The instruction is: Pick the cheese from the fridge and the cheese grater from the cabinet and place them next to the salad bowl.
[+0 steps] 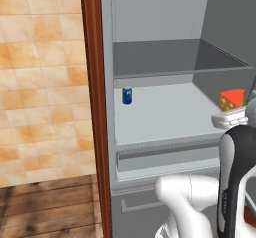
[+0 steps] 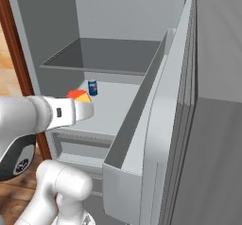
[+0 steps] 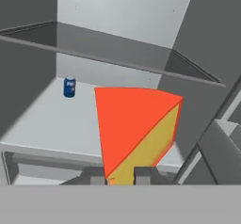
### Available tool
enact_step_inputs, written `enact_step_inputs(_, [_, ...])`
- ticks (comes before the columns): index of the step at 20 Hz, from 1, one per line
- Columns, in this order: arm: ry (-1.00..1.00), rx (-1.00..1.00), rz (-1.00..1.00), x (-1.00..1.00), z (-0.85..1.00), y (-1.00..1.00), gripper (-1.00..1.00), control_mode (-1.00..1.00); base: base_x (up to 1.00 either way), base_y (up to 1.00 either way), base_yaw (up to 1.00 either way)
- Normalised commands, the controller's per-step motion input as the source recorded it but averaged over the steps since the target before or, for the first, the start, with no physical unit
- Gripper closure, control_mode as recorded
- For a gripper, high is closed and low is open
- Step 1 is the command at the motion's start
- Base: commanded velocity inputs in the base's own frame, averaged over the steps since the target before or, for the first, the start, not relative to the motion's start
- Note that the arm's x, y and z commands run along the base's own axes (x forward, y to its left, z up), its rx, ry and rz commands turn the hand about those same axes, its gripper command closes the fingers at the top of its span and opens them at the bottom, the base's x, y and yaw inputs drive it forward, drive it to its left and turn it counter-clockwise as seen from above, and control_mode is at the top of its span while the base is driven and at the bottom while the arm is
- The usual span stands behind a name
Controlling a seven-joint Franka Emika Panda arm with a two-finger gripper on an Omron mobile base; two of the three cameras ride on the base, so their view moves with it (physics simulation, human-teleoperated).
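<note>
The cheese (image 3: pixel 136 129), an orange-yellow wedge with a red rind side, stands upright between my fingertips (image 3: pixel 96 176). My gripper (image 3: pixel 120 178) is shut on its lower edge. I also see the cheese (image 1: pixel 231 100) above the white hand at the right front of the open fridge (image 1: pixel 165 117), over its middle shelf. From the other side, the cheese (image 2: pixel 79 96) pokes out above the gripper (image 2: pixel 87 107). The cheese grater, the cabinet and the salad bowl are out of view.
A small blue can (image 1: pixel 127 95) (image 2: pixel 92 88) (image 3: pixel 69 87) stands at the back left of the middle shelf. A grey shelf (image 1: pixel 170 57) lies above. The open fridge door (image 2: pixel 189 125) with its bin stands close on the right. Drawers (image 1: pixel 160 159) sit below.
</note>
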Motion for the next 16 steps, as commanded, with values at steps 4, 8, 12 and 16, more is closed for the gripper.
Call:
enact_step_inputs(4, [-0.37, -0.06, 0.00, -0.54, 0.00, 0.49, 1.00, -1.00, 0.00, 0.00, 0.00])
enact_step_inputs(8, [-0.17, 0.00, 0.00, -0.31, 0.00, 0.13, 1.00, -1.00, 0.00, 0.00, 0.00])
enact_step_inputs(12, [-0.05, 0.01, 0.00, -0.14, 0.00, 0.00, 1.00, 1.00, -0.73, 0.11, 0.00])
enact_step_inputs(16, [0.00, 0.00, 0.00, 0.00, 0.00, 0.00, 1.00, 1.00, -1.00, 0.48, 0.01])
